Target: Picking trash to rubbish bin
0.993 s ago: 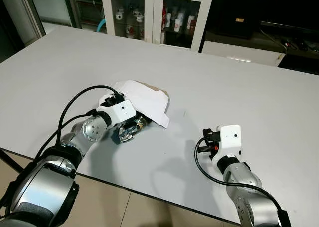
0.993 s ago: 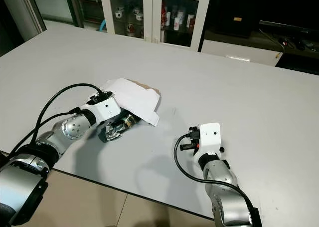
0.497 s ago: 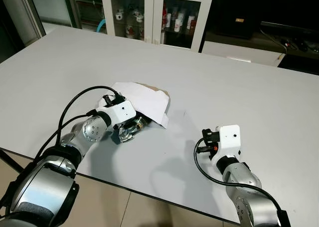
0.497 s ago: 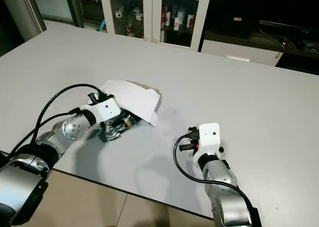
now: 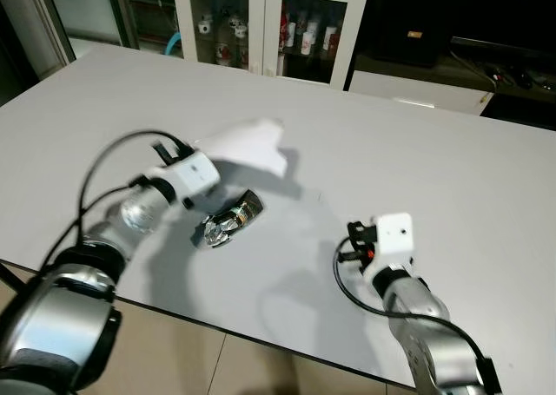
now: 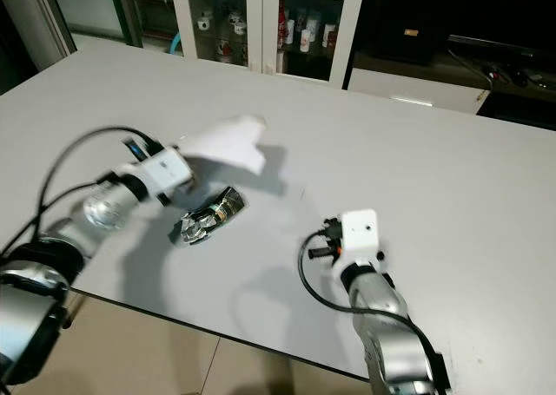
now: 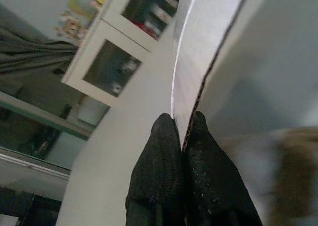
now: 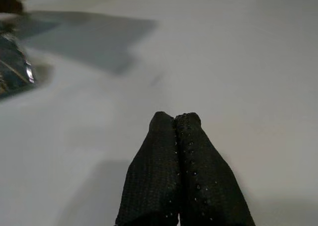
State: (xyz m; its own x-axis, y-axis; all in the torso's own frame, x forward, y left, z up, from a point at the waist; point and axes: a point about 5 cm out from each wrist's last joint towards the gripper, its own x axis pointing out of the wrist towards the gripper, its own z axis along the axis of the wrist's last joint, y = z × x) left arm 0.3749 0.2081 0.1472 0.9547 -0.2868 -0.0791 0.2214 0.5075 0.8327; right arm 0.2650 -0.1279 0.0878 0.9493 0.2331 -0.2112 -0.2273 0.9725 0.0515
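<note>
From the head camera, we see the left end effector (image 5: pixel 211 156) up above the pale grey tabletop (image 5: pixel 417 161), carrying a white sheet of card with a brown inner face (image 5: pixel 248 143); the card is blurred and hangs clear of the surface, casting a shadow beside it. Just below it on the tabletop lies a crumpled, shiny silver-and-gold foil wrapper (image 5: pixel 228 221), near the front edge and apart from the card. Our right arm sits over the near right part of the tabletop, well apart from the wrapper. Behind the tabletop stands a white cabinet with glass doors (image 5: pixel 269 22), bottles inside.

Through the left wrist camera, we have the two black fingers (image 7: pixel 166 151) pinched tight on the edge of the card (image 7: pixel 208 32), its brown edge running between them.

Through the right wrist camera, the right end effector (image 8: pixel 175 117) points over bare tabletop, its fingers pressed together with nothing between them; the foil wrapper (image 8: pixel 12 67) glints at the frame's edge.
</note>
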